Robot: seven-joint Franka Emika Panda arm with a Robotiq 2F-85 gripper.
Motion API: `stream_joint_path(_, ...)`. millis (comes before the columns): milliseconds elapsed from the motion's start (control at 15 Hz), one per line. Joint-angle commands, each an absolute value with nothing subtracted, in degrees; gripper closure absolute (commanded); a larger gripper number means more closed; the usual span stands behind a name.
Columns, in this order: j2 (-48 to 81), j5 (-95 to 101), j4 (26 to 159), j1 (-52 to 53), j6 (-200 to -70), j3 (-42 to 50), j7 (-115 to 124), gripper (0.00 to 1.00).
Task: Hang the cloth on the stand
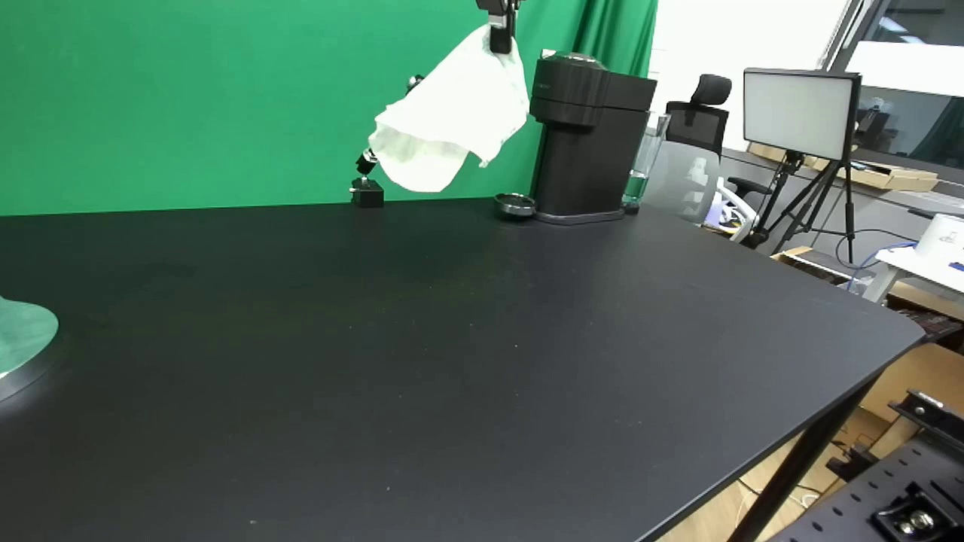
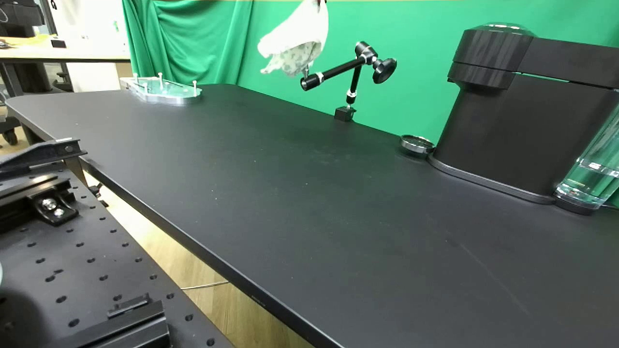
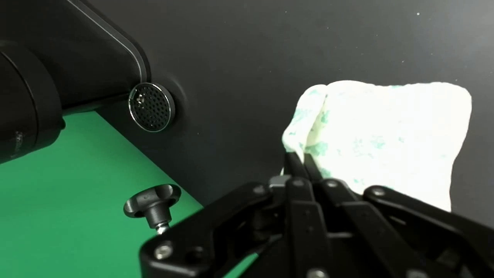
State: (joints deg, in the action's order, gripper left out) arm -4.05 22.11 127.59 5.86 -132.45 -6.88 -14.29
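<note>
My fingers [image 3: 295,168] pinch the cloth [image 3: 386,135] aloft — pickup looks done; draping it over the stand [image 2: 338,70] (four o'clock from it in an exterior view) and release remain

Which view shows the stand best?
Clearest in an exterior view: the stand is mostly unblocked, its base, bar and knob all in sight. An exterior view with the cloth in front leaves mainly the base and a bit of top. The wrist view catches little beyond the knob.
</note>
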Motion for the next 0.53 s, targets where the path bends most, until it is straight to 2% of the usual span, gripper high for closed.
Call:
stream_joint_path(0, -2.76, 22.27, 126.46, 5.24, -133.94, -6.35, -8.73, 1.00)
stream_joint_path(467, -2.57, 26.38, 122.30, 5.24, -137.08, -6.61, -1.77, 1.00)
